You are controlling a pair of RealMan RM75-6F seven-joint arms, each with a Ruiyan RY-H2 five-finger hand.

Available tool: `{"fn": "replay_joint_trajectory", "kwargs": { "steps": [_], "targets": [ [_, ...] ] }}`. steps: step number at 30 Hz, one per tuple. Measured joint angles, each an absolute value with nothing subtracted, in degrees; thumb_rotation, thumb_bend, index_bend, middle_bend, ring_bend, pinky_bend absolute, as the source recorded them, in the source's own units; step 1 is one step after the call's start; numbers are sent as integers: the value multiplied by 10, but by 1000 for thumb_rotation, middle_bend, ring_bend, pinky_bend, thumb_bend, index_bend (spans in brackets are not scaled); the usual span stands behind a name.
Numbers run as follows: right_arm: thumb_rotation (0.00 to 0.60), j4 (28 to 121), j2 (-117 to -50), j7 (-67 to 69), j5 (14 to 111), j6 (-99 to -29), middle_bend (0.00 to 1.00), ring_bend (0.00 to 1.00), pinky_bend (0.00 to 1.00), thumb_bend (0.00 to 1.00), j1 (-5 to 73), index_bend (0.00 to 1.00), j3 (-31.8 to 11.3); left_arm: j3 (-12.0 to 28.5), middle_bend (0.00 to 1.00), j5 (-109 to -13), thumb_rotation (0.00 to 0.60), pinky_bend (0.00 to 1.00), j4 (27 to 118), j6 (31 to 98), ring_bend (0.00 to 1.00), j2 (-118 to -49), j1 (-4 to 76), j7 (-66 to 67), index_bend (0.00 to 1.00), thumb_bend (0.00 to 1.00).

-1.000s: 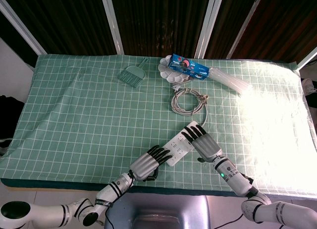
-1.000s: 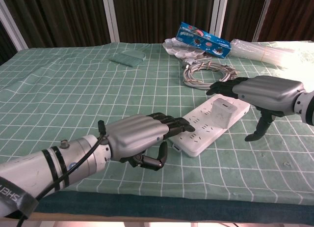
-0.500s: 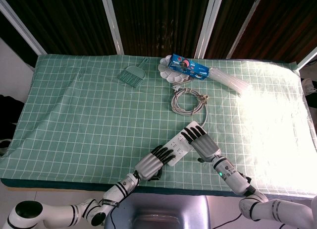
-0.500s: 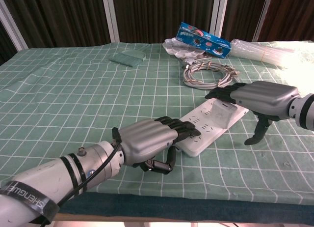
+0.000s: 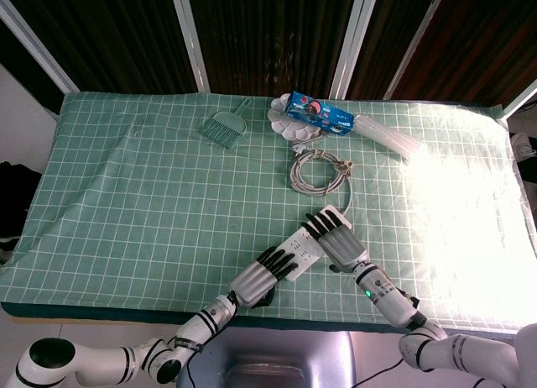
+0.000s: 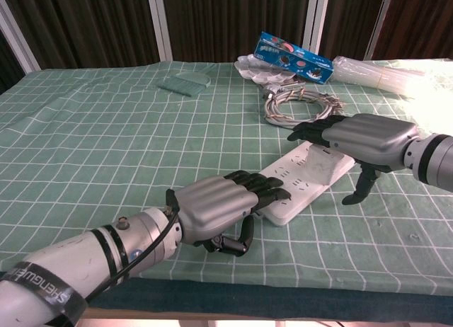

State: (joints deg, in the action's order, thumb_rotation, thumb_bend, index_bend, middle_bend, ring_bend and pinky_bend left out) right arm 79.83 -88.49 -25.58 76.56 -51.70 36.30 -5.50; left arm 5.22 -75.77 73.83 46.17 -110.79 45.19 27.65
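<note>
Chest view: right hand (image 6: 354, 137), fingers flat and spread, has slid left over the plug (image 6: 324, 156); left hand (image 6: 216, 208) still presses the power strip's (image 6: 301, 182) near end.

White power strip (image 5: 304, 247) (image 6: 306, 179): long, flat, rows of sockets facing up, lying diagonally on green checked cloth near front table edge; white plug block on far end largely covered.
</note>
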Motion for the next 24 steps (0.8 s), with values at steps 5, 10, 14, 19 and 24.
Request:
{"fn": "replay_joint_trajectory", "kwargs": {
  "steps": [5, 10, 14, 19, 24],
  "targets": [
    [600, 779, -903, -260, 775, -530, 218, 48, 117, 261, 369, 224, -55, 48, 0, -755, 341, 35, 738, 464, 0, -1107, 454, 280, 0, 876],
    [600, 767, -915, -260, 781, -537, 311, 136, 178, 343, 373, 348, -52, 45, 0, -754, 341, 35, 742, 466, 0, -1104, 456, 281, 0, 876],
    [600, 763, -916, -258, 781, -536, 334, 163, 193, 419, 376, 399, -50, 43, 0, -754, 338, 35, 745, 467, 0, -1101, 457, 281, 0, 881],
    [600, 762, -916, -261, 779, -536, 350, 197, 235, 443, 378, 441, -48, 41, 0, -753, 341, 36, 745, 468, 0, -1099, 459, 280, 0, 883],
    [600, 766, -915, -259, 781, -537, 357, 206, 235, 458, 379, 456, -45, 38, 0, -752, 342, 36, 744, 469, 0, -1099, 461, 281, 0, 884]
  ]
}}
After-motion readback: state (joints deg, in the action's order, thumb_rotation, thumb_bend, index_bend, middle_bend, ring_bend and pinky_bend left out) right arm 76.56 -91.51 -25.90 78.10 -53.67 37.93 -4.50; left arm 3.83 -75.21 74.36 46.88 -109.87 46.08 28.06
